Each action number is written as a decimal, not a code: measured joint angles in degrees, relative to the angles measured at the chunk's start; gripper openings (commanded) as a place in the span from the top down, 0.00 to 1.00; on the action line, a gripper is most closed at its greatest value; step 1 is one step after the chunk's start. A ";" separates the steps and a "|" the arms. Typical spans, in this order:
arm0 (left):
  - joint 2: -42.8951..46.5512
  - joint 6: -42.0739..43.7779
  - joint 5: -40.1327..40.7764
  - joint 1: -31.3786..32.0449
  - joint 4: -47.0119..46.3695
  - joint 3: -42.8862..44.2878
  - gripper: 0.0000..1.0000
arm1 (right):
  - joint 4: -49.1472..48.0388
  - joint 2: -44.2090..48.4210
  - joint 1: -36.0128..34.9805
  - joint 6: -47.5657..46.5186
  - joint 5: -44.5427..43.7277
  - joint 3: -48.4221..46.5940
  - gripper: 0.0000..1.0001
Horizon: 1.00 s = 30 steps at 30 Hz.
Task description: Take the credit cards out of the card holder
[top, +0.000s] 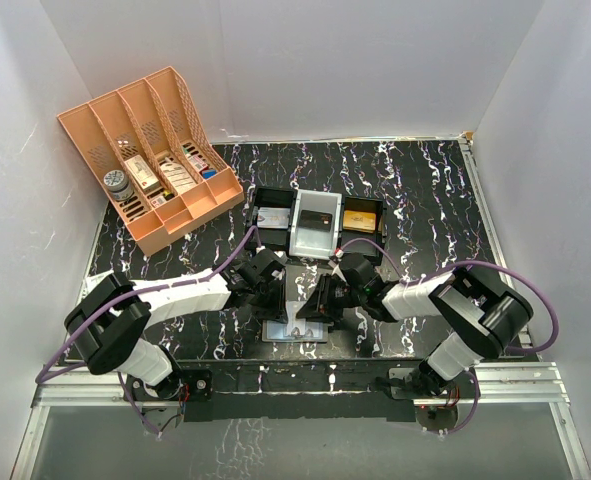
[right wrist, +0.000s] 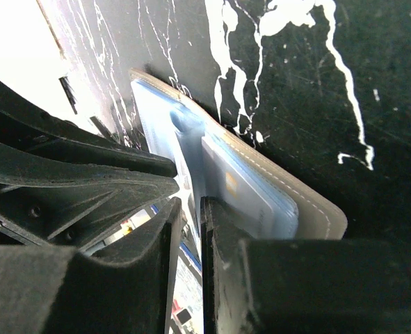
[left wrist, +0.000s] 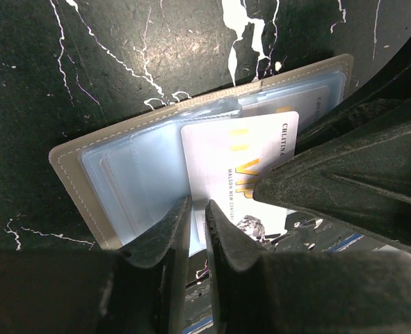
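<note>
- Running along the near edge, a silver aluminium frame rail (top: 520, 372) carried both arm bases. Beyond it lay a black marble-patterned table (top: 425, 200) streaked with white veins, closed in by plain white walls (top: 325, 60).
- Both arms were folded low and reached inward from their bases, their wrists meeting over the near middle of the table.
- The left gripper (left wrist: 197, 205) pointed down at the open grey-brown folding card holder (left wrist: 73, 174), which lay flat on the table between the two wrists. Its black fingers were drawn almost together, leaving a thin slit. The tips sat at the lower left corner of a white plastic card (left wrist: 240, 153) with gold lettering, lying across the sleeves. Whether they pinched anything could not be told.
- The right gripper (right wrist: 190, 203) came in from the opposite side, just beside the left. Its fingers were likewise nearly closed over the holder's middle fold, and a grip could not be confirmed.
- The holder's cover looked matte, with pale stitching along its rounded edge. Inside, glossy blue-tinted clear sleeves overlapped, one holding a pale card with a small gold chip (right wrist: 231, 184).
- Farther back stood a black three-compartment plastic tray (top: 271, 190), and at the far left corner a tilted orange lattice organiser (top: 180, 100).
</note>
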State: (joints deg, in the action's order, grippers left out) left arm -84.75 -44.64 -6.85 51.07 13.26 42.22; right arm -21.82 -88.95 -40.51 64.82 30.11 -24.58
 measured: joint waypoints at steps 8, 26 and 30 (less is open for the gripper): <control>0.11 -0.85 -0.09 0.00 -1.29 -0.66 0.86 | 0.33 0.87 -0.07 0.28 -1.29 0.85 0.89; 1.73 -1.38 0.09 0.00 -4.04 -2.99 0.88 | -2.10 3.21 -2.23 3.56 -3.82 3.48 1.00; 2.14 -1.90 1.14 0.04 -3.69 -3.32 0.90 | 1.27 3.65 -2.12 2.10 -3.87 2.45 1.00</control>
State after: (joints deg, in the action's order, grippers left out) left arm -82.61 -46.54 -5.72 51.11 9.56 38.89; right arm -20.56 -85.30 -42.63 66.92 26.24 -22.13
